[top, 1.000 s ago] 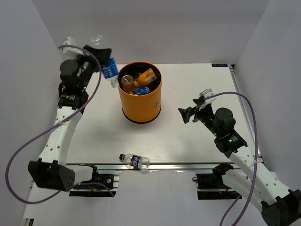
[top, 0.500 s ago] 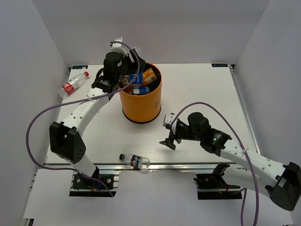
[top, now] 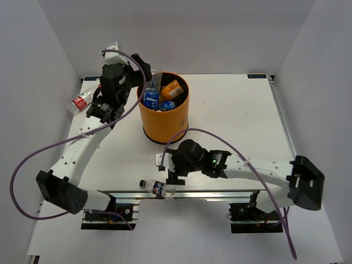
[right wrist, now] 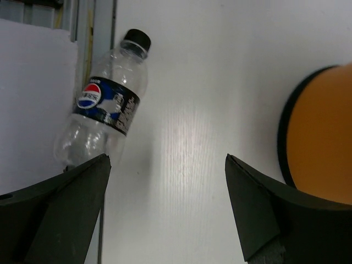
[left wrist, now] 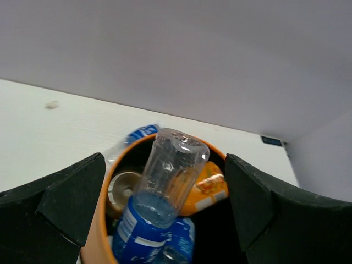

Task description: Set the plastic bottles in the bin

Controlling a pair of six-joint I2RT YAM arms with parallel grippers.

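the pepsi-labelled bottle [right wrist: 104, 113] lies flat along the table's [top: 231, 110] near edge, black cap toward the left arm's side, just aside of the right gripper [right wrist: 166, 159], whose jaws gape wide, holding nothing. the left gripper [left wrist: 164, 159] (equally wide, gripping nothing) hovers over the bin [top: 165, 124], where a blue-labelled bottle [left wrist: 165, 192] stands base-up.

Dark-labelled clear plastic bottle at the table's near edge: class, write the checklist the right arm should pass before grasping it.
1. Right gripper open: ok.
2. Dark-labelled clear plastic bottle centred between its jaws: not ok, it lies off to one side.
3. Its black cap on: ok.
4. Tall orange cylindrical bin upright: ok.
5. Left gripper clear of bin's mouth: not ok, hangs open over it.
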